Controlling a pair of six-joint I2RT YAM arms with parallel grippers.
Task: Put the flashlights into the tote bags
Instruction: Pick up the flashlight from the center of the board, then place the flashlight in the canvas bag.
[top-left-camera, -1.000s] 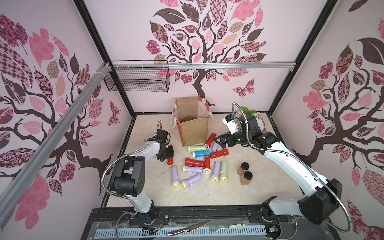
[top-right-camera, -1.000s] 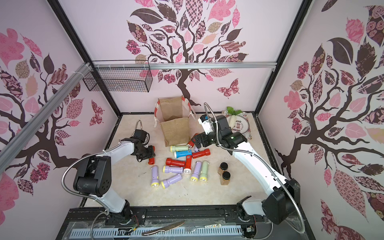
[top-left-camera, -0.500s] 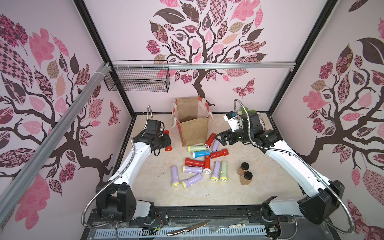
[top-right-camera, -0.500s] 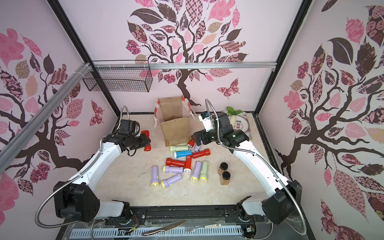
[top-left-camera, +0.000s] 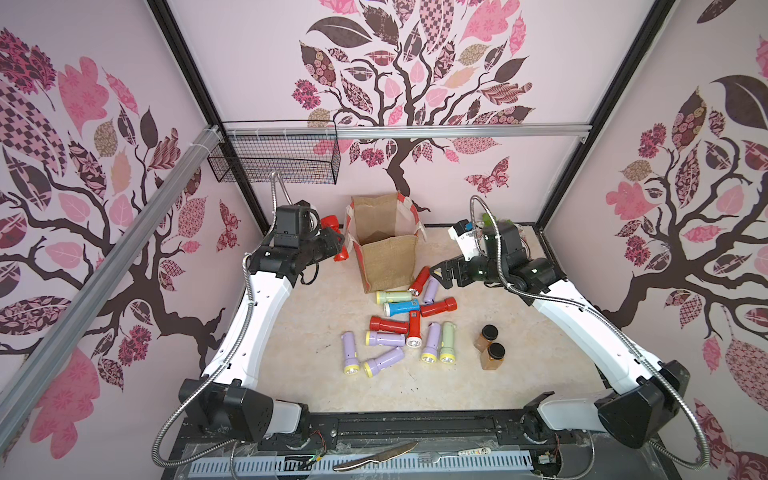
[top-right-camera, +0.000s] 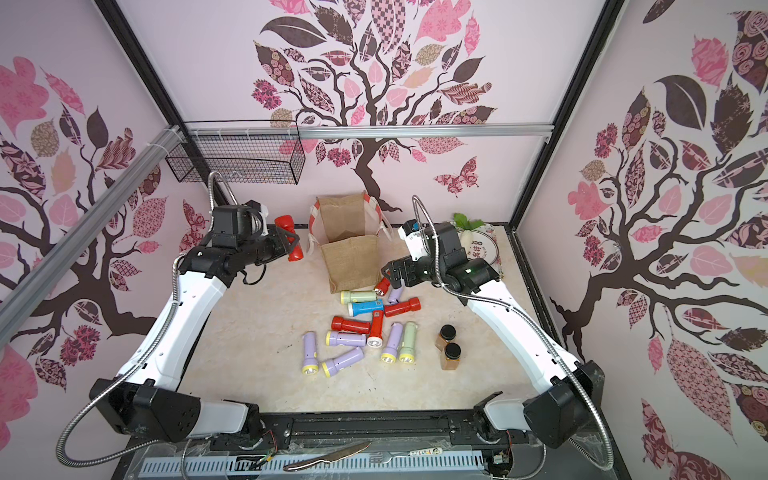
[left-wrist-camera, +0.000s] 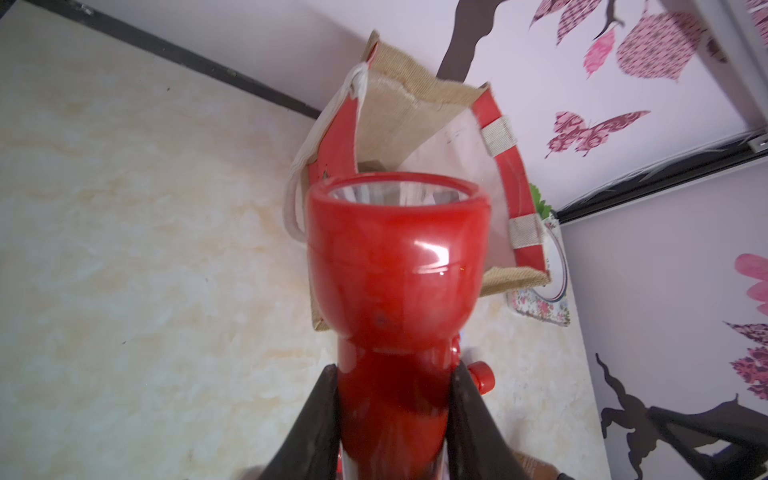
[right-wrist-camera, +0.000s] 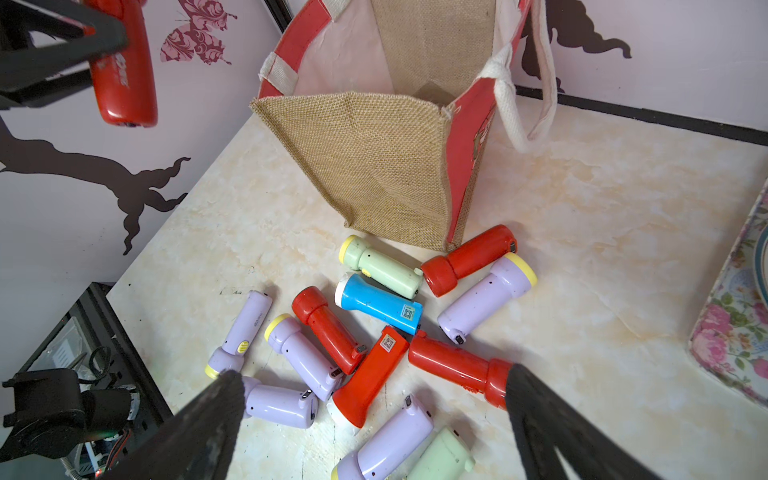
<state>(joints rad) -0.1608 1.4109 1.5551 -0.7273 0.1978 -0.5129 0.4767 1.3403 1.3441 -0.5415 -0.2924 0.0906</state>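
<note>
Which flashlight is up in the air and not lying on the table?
The red flashlight held by the left gripper, up beside the bag. It is the only one off the table; the rest all lie on it.

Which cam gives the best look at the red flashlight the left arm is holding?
Left wrist: the red flashlight fills the frame, head and rim clear, left pincer shut on its barrel. Both top views show the flashlight small, partly hidden by the pincer, beside the tote bag. Right wrist catches only its tail end.
</note>
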